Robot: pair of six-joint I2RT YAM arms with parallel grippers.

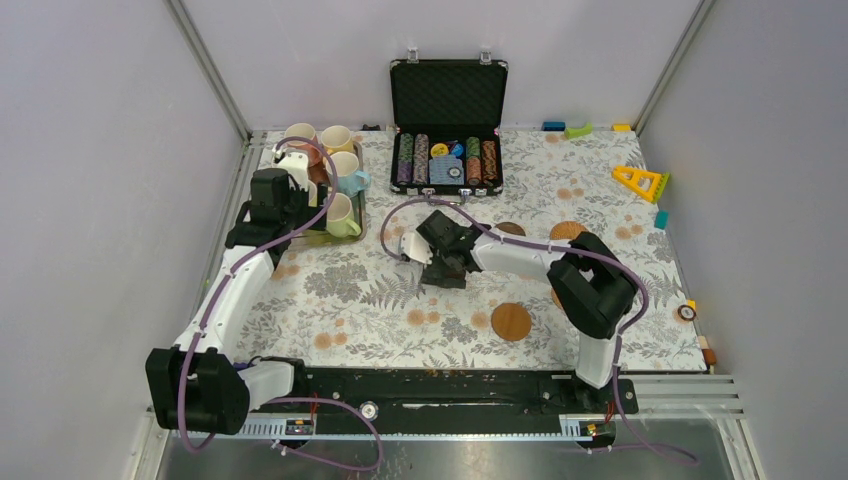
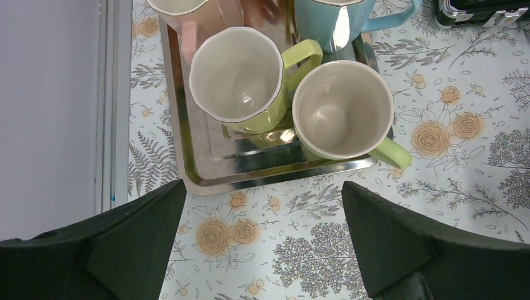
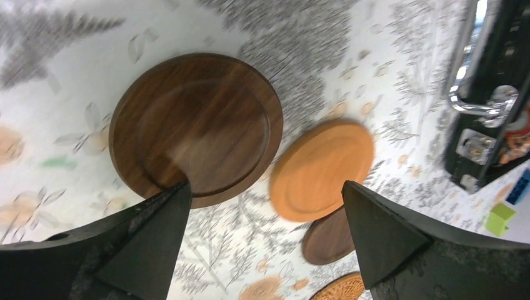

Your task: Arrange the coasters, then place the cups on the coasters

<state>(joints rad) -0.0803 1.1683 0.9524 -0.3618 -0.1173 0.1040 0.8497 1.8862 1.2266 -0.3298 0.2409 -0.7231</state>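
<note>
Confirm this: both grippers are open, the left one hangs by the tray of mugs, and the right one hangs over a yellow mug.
Wrong on one count. The right gripper hangs over two coasters, dark brown wood and orange, not a mug; the right wrist view shows it. Both grippers are open, and the left gripper hangs by the tray of mugs.

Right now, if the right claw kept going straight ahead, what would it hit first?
Probably the dark brown coaster, lying just ahead of the open right gripper; the orange coaster beside it is close too. Depth is unclear.
</note>
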